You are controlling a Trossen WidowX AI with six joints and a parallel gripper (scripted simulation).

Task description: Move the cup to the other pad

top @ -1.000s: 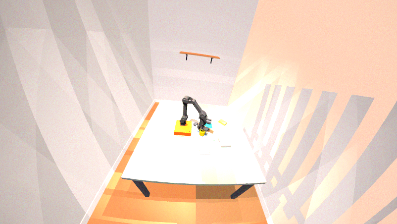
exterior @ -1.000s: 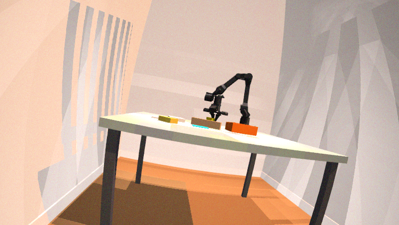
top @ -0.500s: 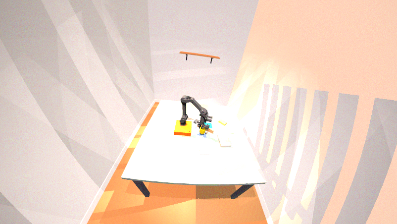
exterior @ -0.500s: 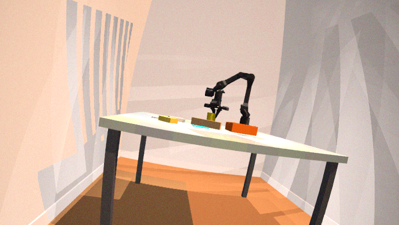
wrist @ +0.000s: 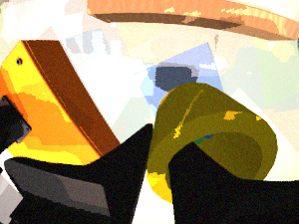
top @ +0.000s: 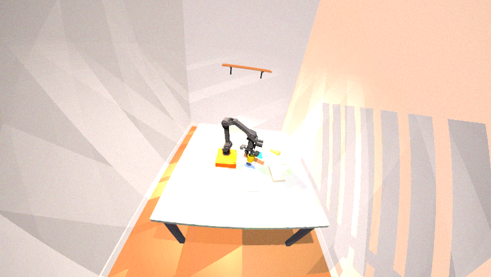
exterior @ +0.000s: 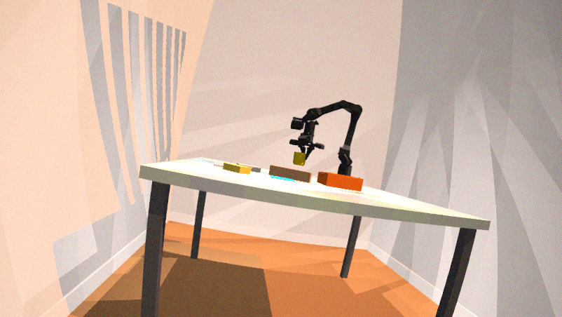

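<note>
The yellow cup point(top: 250, 158) point(exterior: 298, 158) point(wrist: 199, 104) hangs in the air above the table, roughly upright. My gripper point(top: 251, 154) point(exterior: 303, 151) point(wrist: 161, 140) is shut on its wall, one finger inside the cup and one outside. A green marble point(wrist: 199, 140) and a blue marble point(wrist: 208, 136) show inside; one finger hides the rest. The blue pad point(top: 250, 166) point(wrist: 203, 59) lies below the cup, with a dark shadow on it. The cyan pad point(top: 259, 155) point(exterior: 282, 178) lies flat on the other side of the brown block.
The long brown block point(top: 259, 160) point(exterior: 290, 173) point(wrist: 199, 9) stands between the two pads. The orange box point(top: 226, 158) point(exterior: 340, 181) point(wrist: 45, 113) is by the arm's base. A yellow block point(top: 275, 151) point(exterior: 235, 168) and a pale slab point(top: 277, 173) lie farther off.
</note>
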